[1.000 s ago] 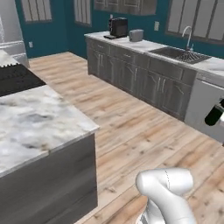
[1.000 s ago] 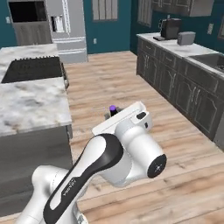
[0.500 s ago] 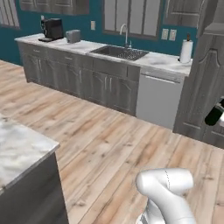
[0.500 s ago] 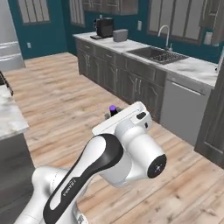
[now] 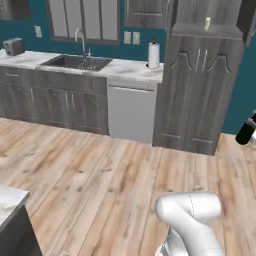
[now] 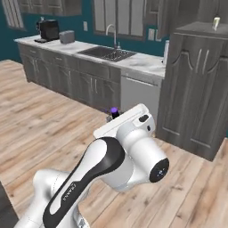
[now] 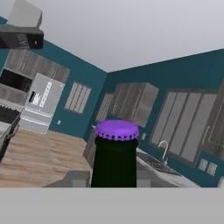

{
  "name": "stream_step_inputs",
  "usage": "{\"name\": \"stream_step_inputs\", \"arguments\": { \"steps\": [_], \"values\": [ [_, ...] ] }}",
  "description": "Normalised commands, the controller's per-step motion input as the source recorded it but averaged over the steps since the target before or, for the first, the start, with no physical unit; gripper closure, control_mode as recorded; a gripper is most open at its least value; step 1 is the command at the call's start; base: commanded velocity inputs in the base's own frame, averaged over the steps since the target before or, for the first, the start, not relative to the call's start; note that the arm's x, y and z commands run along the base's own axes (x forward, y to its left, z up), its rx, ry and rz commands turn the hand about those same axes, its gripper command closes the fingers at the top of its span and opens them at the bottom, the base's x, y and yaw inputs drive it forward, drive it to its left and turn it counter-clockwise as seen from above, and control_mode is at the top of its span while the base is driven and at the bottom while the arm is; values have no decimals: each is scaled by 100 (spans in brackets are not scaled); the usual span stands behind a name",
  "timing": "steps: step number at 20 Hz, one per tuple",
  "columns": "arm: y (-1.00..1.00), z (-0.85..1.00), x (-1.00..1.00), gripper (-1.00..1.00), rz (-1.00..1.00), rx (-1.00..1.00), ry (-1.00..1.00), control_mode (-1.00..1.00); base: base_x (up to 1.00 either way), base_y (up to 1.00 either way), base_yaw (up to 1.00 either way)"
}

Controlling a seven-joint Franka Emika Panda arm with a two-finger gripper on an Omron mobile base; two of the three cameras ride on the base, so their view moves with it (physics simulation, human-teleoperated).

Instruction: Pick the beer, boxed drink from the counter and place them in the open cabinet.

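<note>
Beer [image 7: 114, 153] stands upright at bottom center of the hand view, purple cap up, clenched between the fingers. In the right base view its cap peeks above the white wrist at frame center. Farther off, the boxed drink [image 5: 207, 23] sits on top of the closed tall cabinet [image 5: 200, 30] at upper right, beside the sink [image 5: 75, 61].

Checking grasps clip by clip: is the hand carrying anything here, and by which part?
Yes, the beer: the hand is shut on the bottle's neck below the cap, leaving its purple cap free. The exact contact spot is hidden.
</note>
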Motion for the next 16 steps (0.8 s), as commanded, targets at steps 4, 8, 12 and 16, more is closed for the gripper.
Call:
{"name": "stream_step_inputs", "arguments": {
  "steps": [4,8,12,16],
  "values": [
    [0,0,0,100,0,0,0,100,0,-18,-49],
    [0,0,0,100,0,0,0,100,0,-8,-47],
    [0,0,0,100,0,0,0,100,1,0,-39],
    [0,0,0,100,0,0,0,100,0,22,-19]
  ]
}}
